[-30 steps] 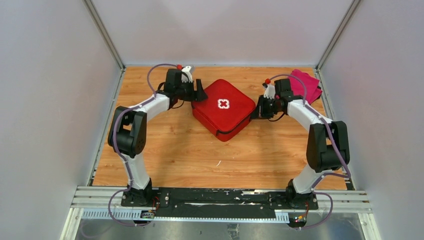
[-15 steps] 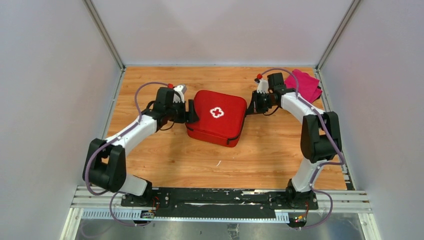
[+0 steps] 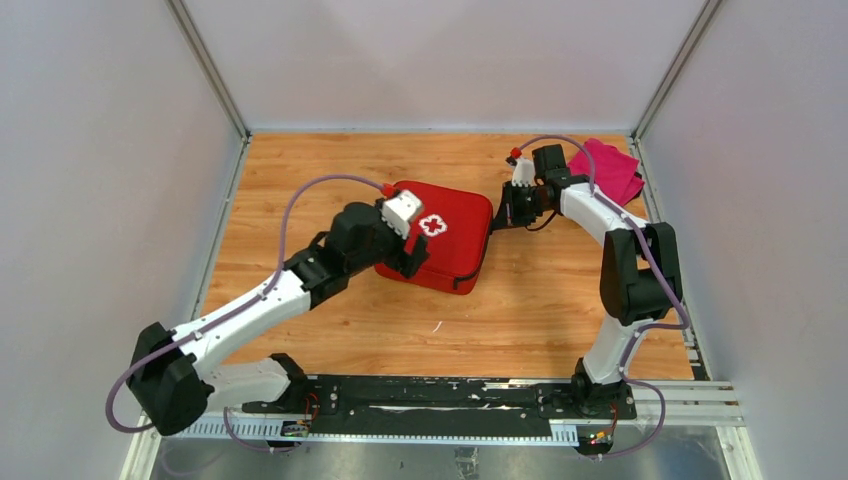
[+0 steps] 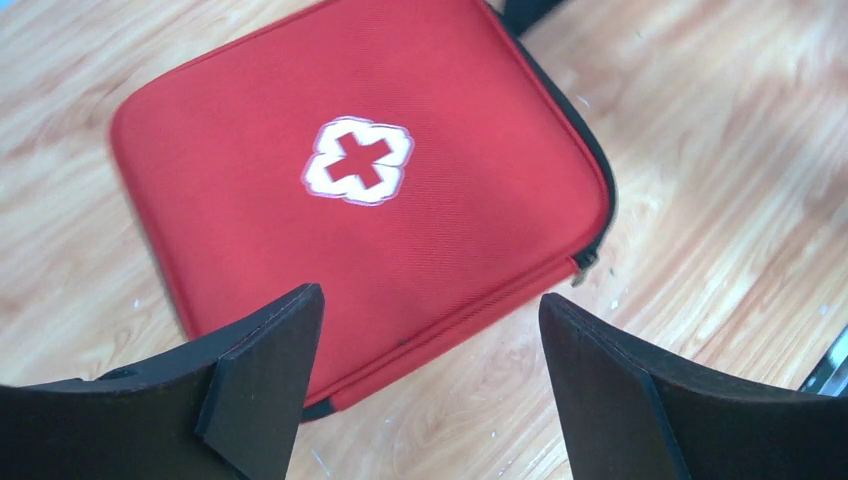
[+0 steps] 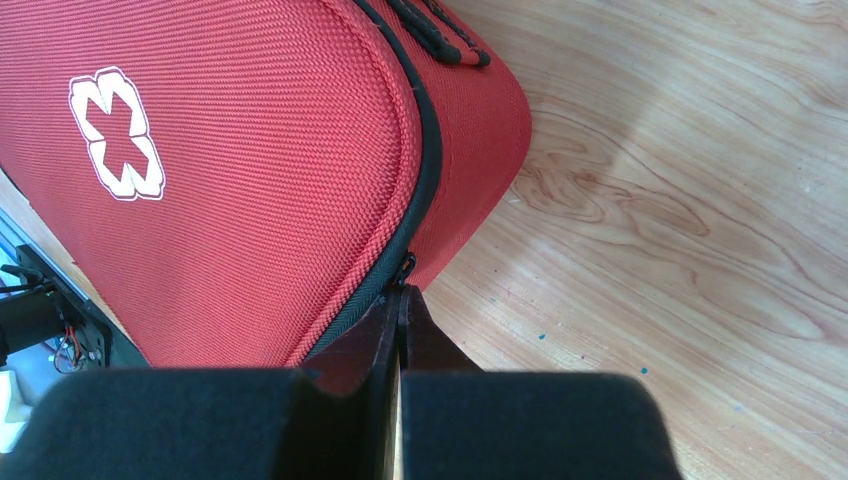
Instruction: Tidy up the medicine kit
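The medicine kit [image 3: 455, 232], a red zipped case with a white cross, lies closed on the wooden table. My left gripper [image 3: 413, 262] hovers open over the kit's near left part. In the left wrist view the kit [image 4: 360, 200] fills the frame above my left gripper [image 4: 430, 325], whose jaws stand wide apart and empty. My right gripper [image 3: 499, 214] is at the kit's right far corner. In the right wrist view my right gripper [image 5: 400, 297] is shut on the zipper pull [image 5: 405, 268] at the kit's [image 5: 230, 180] black zip line.
A magenta folded cloth [image 3: 610, 170] lies at the table's far right corner, behind my right arm. White walls close in the left, right and far sides. A small white scrap [image 3: 437, 326] lies on the wood in front of the kit.
My left arm has swung from the kit's left side to above its near left part. The kit turned squarer and shifted left a second ago. My right gripper keeps hold at the corner.
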`<state>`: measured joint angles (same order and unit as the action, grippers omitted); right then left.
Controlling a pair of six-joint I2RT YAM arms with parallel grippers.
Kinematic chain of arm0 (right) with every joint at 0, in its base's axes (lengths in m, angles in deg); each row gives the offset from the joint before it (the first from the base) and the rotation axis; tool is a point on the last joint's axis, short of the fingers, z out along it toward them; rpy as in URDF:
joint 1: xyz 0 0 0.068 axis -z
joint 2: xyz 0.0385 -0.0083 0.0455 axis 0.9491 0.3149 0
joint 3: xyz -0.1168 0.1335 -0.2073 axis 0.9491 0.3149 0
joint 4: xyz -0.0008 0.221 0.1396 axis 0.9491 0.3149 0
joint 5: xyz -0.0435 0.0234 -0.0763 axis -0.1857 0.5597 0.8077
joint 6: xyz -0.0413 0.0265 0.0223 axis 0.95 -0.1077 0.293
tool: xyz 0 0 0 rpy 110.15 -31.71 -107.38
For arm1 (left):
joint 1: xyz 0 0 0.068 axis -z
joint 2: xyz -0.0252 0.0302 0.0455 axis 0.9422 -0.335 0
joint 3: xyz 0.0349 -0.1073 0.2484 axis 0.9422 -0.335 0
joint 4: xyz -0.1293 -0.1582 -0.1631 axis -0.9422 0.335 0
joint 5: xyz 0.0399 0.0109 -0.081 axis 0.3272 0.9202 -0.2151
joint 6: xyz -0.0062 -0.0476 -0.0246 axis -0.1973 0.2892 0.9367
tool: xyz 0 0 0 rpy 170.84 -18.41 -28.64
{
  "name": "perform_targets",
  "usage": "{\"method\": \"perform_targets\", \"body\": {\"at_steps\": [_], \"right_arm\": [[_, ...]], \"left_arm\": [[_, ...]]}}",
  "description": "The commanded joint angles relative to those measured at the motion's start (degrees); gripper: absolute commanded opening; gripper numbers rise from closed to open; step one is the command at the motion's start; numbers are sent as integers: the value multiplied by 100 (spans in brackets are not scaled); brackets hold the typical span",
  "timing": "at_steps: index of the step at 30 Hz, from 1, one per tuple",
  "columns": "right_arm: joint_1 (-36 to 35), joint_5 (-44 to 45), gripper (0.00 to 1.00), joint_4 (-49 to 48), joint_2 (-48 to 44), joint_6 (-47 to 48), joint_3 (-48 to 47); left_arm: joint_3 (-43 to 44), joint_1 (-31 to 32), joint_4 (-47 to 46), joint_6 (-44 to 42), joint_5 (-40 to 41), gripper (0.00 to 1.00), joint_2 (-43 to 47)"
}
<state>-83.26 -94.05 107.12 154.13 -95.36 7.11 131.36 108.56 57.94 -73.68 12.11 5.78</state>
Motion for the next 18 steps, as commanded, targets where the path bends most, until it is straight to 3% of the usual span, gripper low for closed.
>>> {"method": "perform_targets", "body": {"at_steps": [1, 8, 18], "right_arm": [[-86, 203, 0, 451, -3, 126, -12], [-87, 329, 0, 587, -172, 187, 80], [-87, 257, 0, 695, -433, 218, 281]], "left_arm": [[-85, 858, -71, -1548, 825, 85, -410], [183, 1329, 408, -2419, 1231, 83, -1027], [398, 1596, 726, -2739, 1578, 79, -1769]]}}
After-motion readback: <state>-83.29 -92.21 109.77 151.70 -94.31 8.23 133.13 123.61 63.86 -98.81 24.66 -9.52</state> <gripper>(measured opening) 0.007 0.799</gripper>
